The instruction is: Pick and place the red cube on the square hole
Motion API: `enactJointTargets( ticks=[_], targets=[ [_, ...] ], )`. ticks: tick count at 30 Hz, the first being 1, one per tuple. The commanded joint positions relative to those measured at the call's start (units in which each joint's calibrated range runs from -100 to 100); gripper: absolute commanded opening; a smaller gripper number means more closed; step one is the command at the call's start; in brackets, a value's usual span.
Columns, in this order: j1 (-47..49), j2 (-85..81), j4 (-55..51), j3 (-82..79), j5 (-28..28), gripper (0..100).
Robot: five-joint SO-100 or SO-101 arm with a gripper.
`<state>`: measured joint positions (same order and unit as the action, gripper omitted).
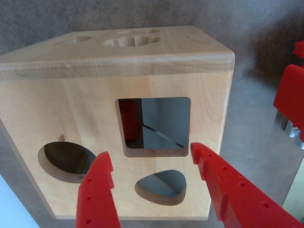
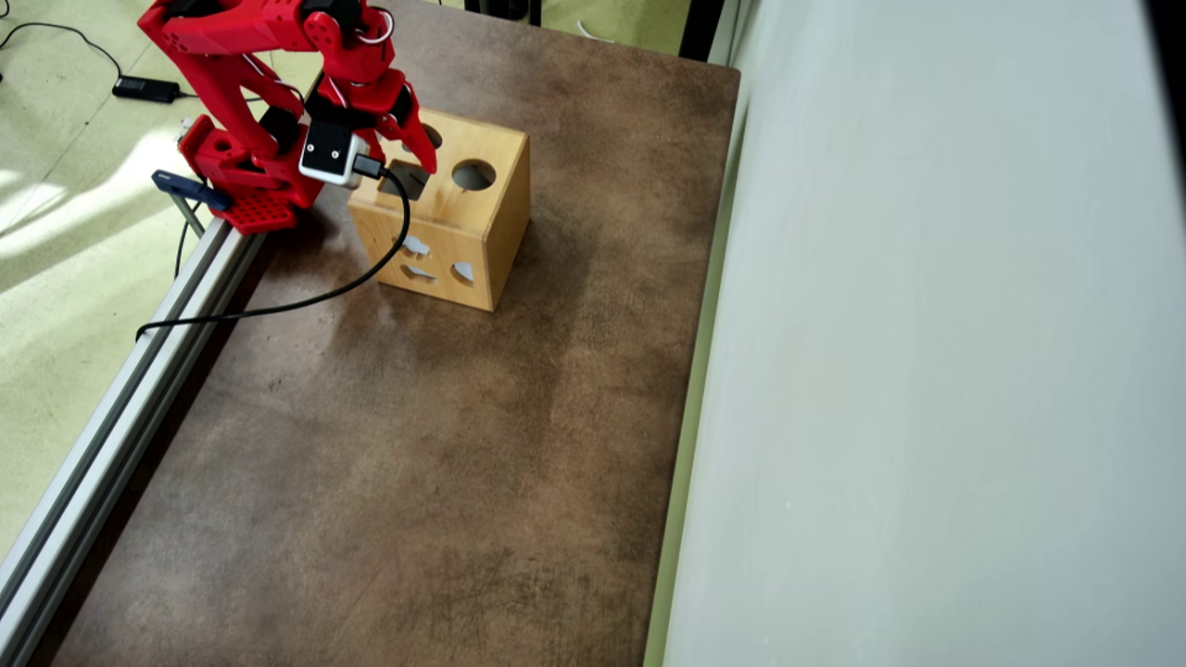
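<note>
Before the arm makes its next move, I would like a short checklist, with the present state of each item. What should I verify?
1. Gripper open and empty: ok.
2. Gripper lined up with the square hole: ok; in the wrist view the hole lies just beyond the jaws.
3. Red cube inside the wooden box: cannot tell; only a red patch shows through the hole.
4. No cube left on the table: ok, none seen.
5. Black cable clear of the box: cannot tell.

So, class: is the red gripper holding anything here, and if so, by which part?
Nothing is held. The gripper is open and empty above the square hole of the wooden box.
</note>
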<state>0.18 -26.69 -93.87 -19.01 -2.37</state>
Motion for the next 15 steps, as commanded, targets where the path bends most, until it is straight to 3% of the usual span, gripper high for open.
enactJointTargets(
  ticks=[1,15],
  targets=[
    [0.4,-2.1,-0.2,1.3,-0.4,26],
    [0.5,-5.6,-0.5,0.5,-0.4,26]
  ],
)
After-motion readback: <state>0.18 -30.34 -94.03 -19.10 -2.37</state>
